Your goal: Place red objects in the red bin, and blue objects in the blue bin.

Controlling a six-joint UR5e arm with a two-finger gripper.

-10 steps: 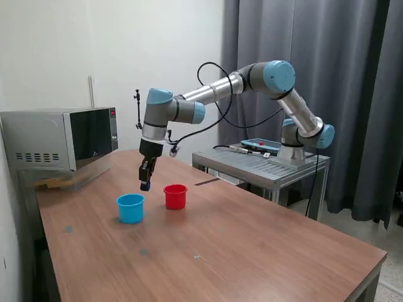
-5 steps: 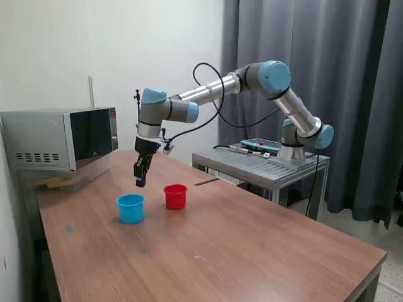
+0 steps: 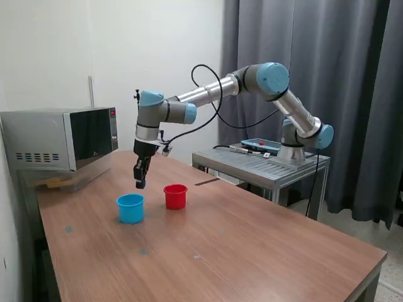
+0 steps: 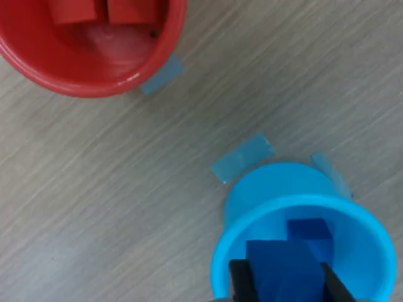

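Our gripper [image 3: 139, 183], shut on a blue cube [image 4: 284, 272], has shifted toward the microwave [image 3: 60, 139] above the wooden table [image 3: 252, 239].

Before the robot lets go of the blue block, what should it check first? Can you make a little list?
1. Blue cube held between the gripper's fingers: ok.
2. Gripper above the blue cup, not the red cup: ok in the wrist view.
3. Room in the blue cup: ok, only one other blue cube lies inside.
4. Red cubes already in the red cup: ok, two show there.
5. Blue cup upright on the table: ok.
6. Any cube left on the table: none seen.
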